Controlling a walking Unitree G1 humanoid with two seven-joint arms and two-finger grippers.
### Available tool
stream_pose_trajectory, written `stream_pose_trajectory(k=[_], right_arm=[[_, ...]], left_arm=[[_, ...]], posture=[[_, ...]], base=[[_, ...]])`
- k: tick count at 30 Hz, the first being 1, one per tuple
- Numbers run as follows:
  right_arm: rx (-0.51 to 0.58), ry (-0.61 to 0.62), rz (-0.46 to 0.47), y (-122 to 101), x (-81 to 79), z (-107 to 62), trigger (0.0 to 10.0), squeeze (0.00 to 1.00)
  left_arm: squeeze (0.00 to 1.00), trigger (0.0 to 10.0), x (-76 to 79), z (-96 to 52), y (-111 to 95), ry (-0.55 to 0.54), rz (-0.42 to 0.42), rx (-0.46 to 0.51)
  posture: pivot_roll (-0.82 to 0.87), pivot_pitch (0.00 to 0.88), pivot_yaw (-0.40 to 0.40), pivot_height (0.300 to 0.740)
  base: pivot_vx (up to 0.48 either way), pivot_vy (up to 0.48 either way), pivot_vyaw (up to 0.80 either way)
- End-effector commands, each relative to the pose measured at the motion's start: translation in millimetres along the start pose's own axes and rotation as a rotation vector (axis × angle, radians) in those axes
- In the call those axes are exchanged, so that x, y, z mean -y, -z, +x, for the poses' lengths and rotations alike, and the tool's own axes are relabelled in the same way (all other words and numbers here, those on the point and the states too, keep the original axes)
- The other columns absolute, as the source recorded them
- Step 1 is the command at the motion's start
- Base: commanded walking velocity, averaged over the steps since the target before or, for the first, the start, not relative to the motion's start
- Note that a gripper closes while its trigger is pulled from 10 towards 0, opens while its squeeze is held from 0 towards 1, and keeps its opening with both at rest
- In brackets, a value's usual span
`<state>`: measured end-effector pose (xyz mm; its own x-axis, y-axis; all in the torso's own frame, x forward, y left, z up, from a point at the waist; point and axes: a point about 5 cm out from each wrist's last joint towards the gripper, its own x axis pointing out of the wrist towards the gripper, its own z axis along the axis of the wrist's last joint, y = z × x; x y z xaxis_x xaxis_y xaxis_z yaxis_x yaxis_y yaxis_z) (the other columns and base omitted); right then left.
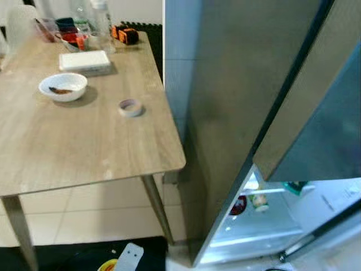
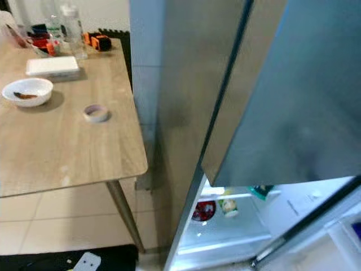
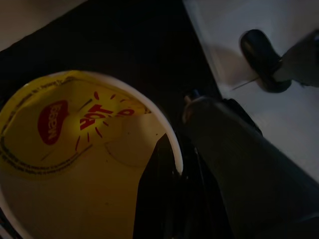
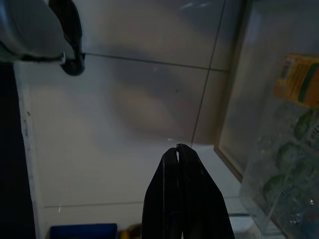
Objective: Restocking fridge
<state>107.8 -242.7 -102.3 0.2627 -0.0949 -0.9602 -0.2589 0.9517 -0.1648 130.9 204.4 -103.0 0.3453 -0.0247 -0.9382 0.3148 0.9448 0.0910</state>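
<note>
Below, in the left wrist view, the left gripper (image 3: 172, 164) pinched the white rim of a yellow cup (image 3: 75, 159), one black finger inside it and one outside. The right gripper (image 4: 180, 152) hung over the tiled floor (image 4: 124, 99), its fingers pressed together. The fridge (image 1: 237, 101) stood open beside the wooden table (image 1: 84, 147), just off the table's right edge, its lit shelves (image 1: 256, 226) holding jars. A white bowl (image 1: 62, 86) sat on the table in front of the white-lidded box.
</note>
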Motion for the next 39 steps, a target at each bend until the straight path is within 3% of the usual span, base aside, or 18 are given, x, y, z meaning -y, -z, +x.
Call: stream_pose_trajectory(k=[1,24,39], right_arm=[[0.015,0.005,-0.006,-4.1,2.9,-0.3,10.0,0.0],[0.022,0.002,-0.02,-11.7,1.1,0.3,10.0,0.0],[0.024,-0.001,-0.024,-13.0,0.0,0.5,10.0,0.0]], left_arm=[[0.0,10.0,5.4,0.6,2.6,0.018,0.012,-0.017],[0.0,10.0,5.8,0.7,2.5,0.028,0.006,-0.02],[0.0,10.0,5.3,0.7,1.8,0.022,-0.009,-0.017]], posture=[[-0.02,0.0,-0.062,0.74],[-0.02,0.0,-0.059,0.74],[-0.02,0.0,-0.059,0.74]], base=[[0.0,-0.304,0.0],[0.0,-0.455,0.0],[0.0,0.0,0.0]])
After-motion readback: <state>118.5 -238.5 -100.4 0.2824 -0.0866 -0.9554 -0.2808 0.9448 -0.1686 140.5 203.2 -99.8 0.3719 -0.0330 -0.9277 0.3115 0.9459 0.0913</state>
